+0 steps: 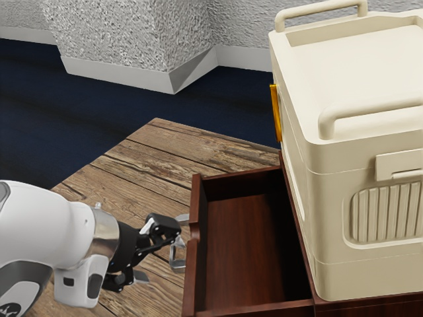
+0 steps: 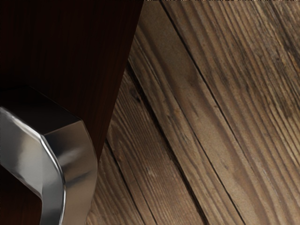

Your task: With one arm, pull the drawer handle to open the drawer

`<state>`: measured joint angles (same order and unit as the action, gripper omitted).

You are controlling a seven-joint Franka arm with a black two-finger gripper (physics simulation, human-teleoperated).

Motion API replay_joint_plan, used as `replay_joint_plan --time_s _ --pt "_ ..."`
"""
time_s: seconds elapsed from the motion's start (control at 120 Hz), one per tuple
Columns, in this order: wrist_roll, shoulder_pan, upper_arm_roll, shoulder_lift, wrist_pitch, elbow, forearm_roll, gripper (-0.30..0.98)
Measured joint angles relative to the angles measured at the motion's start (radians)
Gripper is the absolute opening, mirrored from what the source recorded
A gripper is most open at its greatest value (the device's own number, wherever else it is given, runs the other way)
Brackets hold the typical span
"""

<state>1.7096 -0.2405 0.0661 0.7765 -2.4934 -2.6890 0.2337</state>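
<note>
My claw, released, fingers apart; metal handle near it, on the open drawer's front.

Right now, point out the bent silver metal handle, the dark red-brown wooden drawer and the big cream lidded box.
Silver handle (image 2: 78, 157): wrist view, on its bend.
Wooden drawer (image 1: 241, 247): exterior view, on its bare floor.
Cream box (image 1: 367, 76): exterior view, on its top.

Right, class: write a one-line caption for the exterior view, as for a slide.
Gripper at the handle of an open dark-red drawer, near a cream case.
</note>
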Motion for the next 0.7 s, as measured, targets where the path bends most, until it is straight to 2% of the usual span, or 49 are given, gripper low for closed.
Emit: replay_joint_plan --time_s 0.242,0.408,0.633,0.7 --pt "-0.013 -0.007 -0.014 0.016 0.056 0.007 0.001 0.68" --pt "-0.020 -0.008 -0.016 0.038 0.083 0.016 0.003 0.63" --pt "-0.030 -0.008 -0.058 0.065 0.137 0.056 0.002 0.66" --pt "-0.038 -0.015 -0.064 0.062 0.172 0.118 0.002 0.67"
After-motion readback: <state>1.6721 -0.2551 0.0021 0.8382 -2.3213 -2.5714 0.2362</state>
